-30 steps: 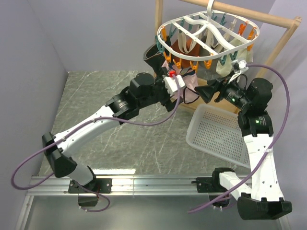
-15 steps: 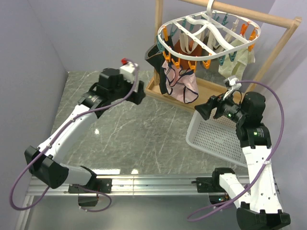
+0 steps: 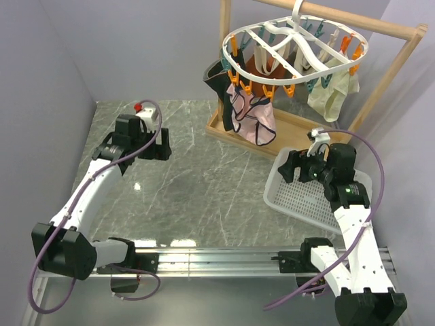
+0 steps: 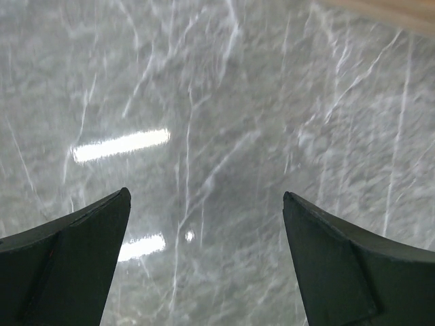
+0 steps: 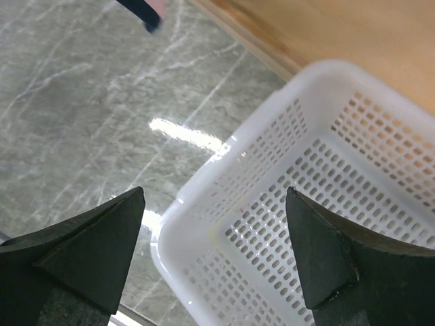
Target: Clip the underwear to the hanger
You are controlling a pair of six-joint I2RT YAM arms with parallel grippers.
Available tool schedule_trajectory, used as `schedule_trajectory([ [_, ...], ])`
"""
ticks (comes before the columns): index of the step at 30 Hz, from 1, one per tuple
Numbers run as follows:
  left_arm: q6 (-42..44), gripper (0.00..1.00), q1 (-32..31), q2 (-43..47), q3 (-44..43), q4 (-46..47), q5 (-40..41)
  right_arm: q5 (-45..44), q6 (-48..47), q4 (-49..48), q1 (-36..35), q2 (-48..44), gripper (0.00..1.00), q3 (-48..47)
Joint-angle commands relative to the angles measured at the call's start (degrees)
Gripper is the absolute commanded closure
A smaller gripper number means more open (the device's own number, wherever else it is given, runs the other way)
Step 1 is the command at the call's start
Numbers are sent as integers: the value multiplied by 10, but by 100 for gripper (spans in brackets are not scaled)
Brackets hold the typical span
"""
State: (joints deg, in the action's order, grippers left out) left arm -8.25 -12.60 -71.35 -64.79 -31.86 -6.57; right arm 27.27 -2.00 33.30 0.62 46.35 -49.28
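Note:
The pale pink underwear (image 3: 253, 115) with dark navy edging hangs from orange pegs on the white oval hanger (image 3: 293, 42), at the hanger's left front. The hanger hangs by its hook from the wooden rack. My left gripper (image 3: 165, 144) is open and empty over the marble table, well left of the underwear; its wrist view (image 4: 204, 204) shows only bare marble between the jaws. My right gripper (image 3: 286, 166) is open and empty above the left side of the white mesh basket (image 5: 319, 224). A dark tip of the underwear (image 5: 146, 13) shows at the top of the right wrist view.
A black garment (image 3: 216, 75) and cream garments (image 3: 329, 92) also hang from the hanger. The wooden rack frame (image 3: 394, 64) and its base (image 3: 299, 125) stand at the back right. The mesh basket (image 3: 285, 187) sits on the table at the right.
Both grippers have drawn back from the hanger. The left arm swung left and down over the table. The right gripper dropped toward the basket. The underwear now hangs free from the pegs.

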Motion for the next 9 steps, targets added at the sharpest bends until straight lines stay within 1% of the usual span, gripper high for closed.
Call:
schedule_trajectory([
  [1, -1, 1, 1, 46, 35, 25, 17, -24, 10, -38, -3, -12, 8, 22],
  [9, 12, 1, 6, 78, 66, 43, 33, -34, 8, -36, -3, -35, 5, 29],
])
